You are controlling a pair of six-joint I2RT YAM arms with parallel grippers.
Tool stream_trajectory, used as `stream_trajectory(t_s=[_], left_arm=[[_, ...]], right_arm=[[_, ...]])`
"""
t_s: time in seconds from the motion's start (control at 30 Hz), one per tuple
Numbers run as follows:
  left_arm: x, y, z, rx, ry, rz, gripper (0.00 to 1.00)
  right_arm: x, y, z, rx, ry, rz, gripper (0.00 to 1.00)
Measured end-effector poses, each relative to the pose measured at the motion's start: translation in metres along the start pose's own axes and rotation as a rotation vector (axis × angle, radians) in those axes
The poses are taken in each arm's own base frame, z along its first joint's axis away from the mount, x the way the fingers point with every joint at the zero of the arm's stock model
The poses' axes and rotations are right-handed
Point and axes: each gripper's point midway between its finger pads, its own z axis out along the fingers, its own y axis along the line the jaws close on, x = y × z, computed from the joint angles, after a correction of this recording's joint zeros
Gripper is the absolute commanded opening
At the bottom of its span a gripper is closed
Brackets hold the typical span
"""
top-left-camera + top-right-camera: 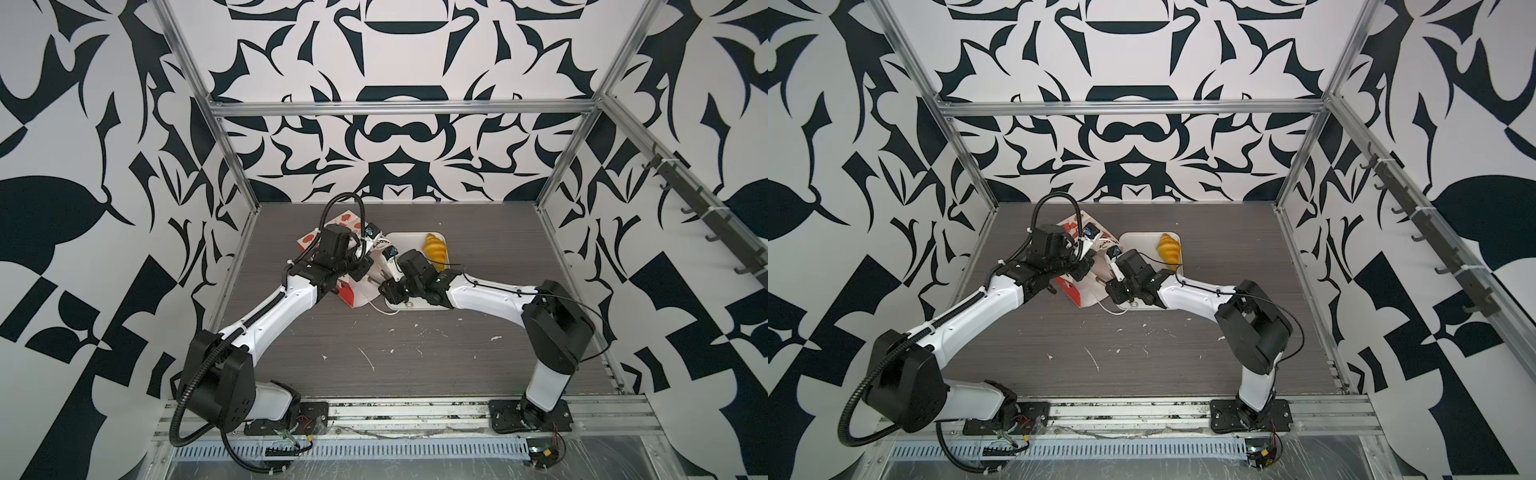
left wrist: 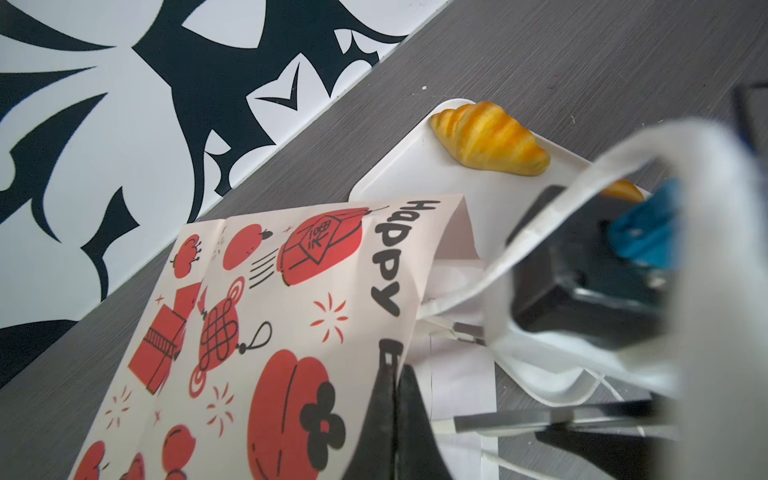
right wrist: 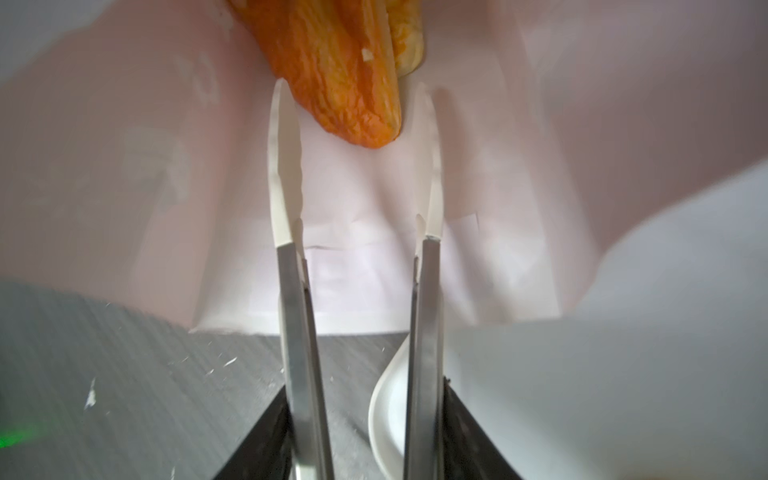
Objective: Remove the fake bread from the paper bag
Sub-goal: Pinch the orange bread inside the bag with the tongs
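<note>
Showing matt, creased paper on the red-and-white printed gift bag (image 2: 291, 311). Gleaming glossy and ridged on the golden-yellow toy croissant (image 2: 490, 139); looking smooth, faintly shiny plastic on the white rectangular tray (image 2: 399, 178). Reading matt and wood-grained across the grey counter (image 2: 540, 54). Glinting as brushed metal, white-tipped, on the fingers (image 3: 297, 332) of the right end effector (image 3: 352, 87).

One word reads clearly: "HAPPY", in thick black hand-drawn letters. It stands on the cream paper bag with red and black printed motifs (image 2: 291, 332) and runs along the bag's mouth edge, just beyond the tips of the left gripper (image 2: 395, 415). Another black letter right at those tips is half covered and cannot be read. Farther from the gripper, a red box-shaped motif (image 2: 320, 245) carries a small black character, too small to tell. In both top views the bag's print is too small to read.
</note>
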Motion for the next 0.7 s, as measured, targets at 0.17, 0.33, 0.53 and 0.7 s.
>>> stream_trajectory(t_s=[0.17, 0.33, 0.53, 0.7], left_arm=[[-0.002, -0.001, -0.002, 0.004, -0.009, 0.001, 0.0], [-0.004, -0.002, -0.002, 0.014, -0.015, 0.001, 0.0], [-0.004, 0.001, -0.003, 0.007, -0.02, -0.002, 0.0], [-0.005, 0.002, -0.003, 0.002, -0.024, -0.003, 0.0]], right_arm=[[-0.002, -0.006, 0.011, 0.001, 0.008, 0.005, 0.54], [-0.005, -0.009, 0.018, -0.02, 0.016, 0.022, 0.53], [-0.012, -0.004, 0.027, -0.056, 0.017, 0.027, 0.53], [-0.014, -0.004, 0.036, -0.071, 0.027, 0.029, 0.51]])
